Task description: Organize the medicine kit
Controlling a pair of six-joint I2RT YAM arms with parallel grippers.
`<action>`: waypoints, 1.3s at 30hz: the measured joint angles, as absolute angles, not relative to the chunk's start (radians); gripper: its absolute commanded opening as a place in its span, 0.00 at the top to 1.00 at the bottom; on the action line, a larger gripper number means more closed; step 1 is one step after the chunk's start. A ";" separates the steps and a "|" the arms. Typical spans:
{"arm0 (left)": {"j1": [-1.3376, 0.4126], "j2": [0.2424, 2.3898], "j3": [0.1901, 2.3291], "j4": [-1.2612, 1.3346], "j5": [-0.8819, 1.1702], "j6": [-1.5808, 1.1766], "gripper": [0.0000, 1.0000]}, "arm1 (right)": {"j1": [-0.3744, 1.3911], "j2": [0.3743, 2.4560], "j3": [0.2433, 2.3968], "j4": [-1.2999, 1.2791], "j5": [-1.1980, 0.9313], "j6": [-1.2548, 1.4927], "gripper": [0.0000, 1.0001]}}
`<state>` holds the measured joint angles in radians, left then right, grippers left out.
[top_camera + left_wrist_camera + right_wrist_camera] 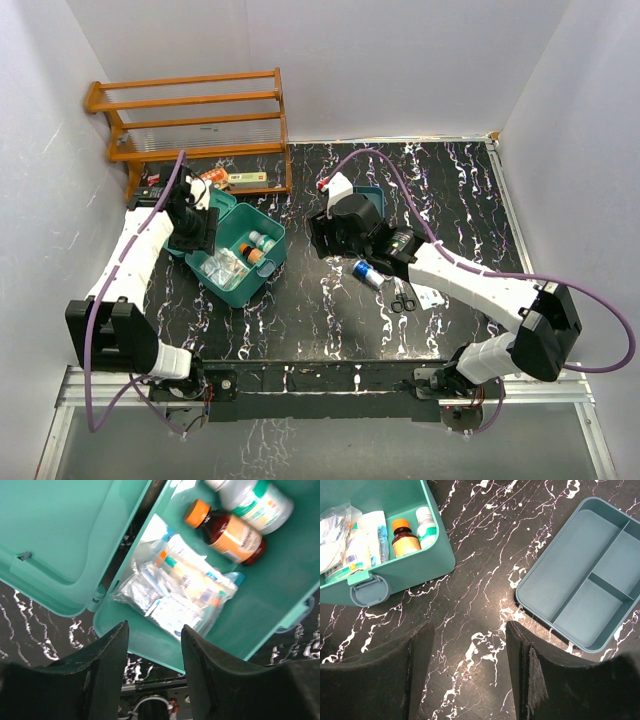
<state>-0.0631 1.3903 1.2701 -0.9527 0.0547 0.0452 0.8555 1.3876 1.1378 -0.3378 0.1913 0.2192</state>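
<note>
Left gripper [155,630] spread, empty. Medicine kit [280,585] open just ahead; sachets [170,597], bottles [225,532] inside. Right gripper [470,627] spread, empty; divided tray [555,580] ahead-right, unfilled. Scissors [404,300], blue-capped container [367,273] loose beside right arm. Judged roughly halfway.

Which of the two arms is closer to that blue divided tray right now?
Right. The right gripper hovers over the table just beside the divided tray; the left gripper hangs over the open medicine kit, farther to the left.
</note>
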 measured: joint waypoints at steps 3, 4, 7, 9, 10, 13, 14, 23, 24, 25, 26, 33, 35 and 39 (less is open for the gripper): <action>-0.065 1.347 1.257 -0.902 0.097 0.009 0.63 | 0.855 1.383 1.131 -0.338 0.191 0.219 0.43; -0.068 1.334 1.243 -0.883 0.106 -0.004 0.63 | 0.855 1.383 1.130 -0.337 0.191 0.219 0.43; -0.072 1.321 1.198 -0.848 0.122 -0.040 0.64 | 0.855 1.381 1.128 -0.335 0.192 0.219 0.43; -0.079 1.329 1.168 -0.834 0.122 -0.065 0.66 | 0.855 1.380 1.126 -0.333 0.192 0.219 0.43; -0.084 1.336 1.155 -0.830 0.120 -0.075 0.69 | 0.855 1.380 1.123 -0.332 0.192 0.219 0.43; -0.097 1.365 1.122 -0.812 0.106 -0.107 0.73 | 0.854 1.380 1.115 -0.334 0.192 0.219 0.43; -0.103 1.372 1.112 -0.807 0.099 -0.115 0.74 | 0.854 1.380 1.114 -0.334 0.192 0.219 0.43; -0.166 1.461 1.050 -0.776 0.072 -0.156 0.67 | 0.850 1.379 1.114 -0.333 0.192 0.220 0.43; -0.173 1.467 1.045 -0.774 0.067 -0.159 0.66 | 0.849 1.379 1.114 -0.333 0.192 0.220 0.43; -0.179 1.471 1.043 -0.773 0.063 -0.161 0.65 | 0.849 1.379 1.114 -0.333 0.192 0.220 0.43; -0.185 1.474 1.042 -0.771 0.059 -0.163 0.64 | 0.849 1.379 1.114 -0.333 0.192 0.220 0.43; -0.213 1.507 1.050 -0.780 0.036 -0.160 0.59 | 0.849 1.379 1.114 -0.333 0.192 0.227 0.43; -0.216 1.518 1.073 -0.803 0.035 -0.150 0.56 | 0.849 1.379 1.114 -0.333 0.192 0.229 0.43; -0.218 1.524 1.156 -0.859 0.043 -0.128 0.50 | 0.849 1.377 1.114 -0.333 0.195 0.231 0.43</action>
<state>-0.2184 1.5242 1.1564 -0.8585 0.0433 -0.1276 0.8486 1.3773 1.1141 -0.3332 0.1951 0.2306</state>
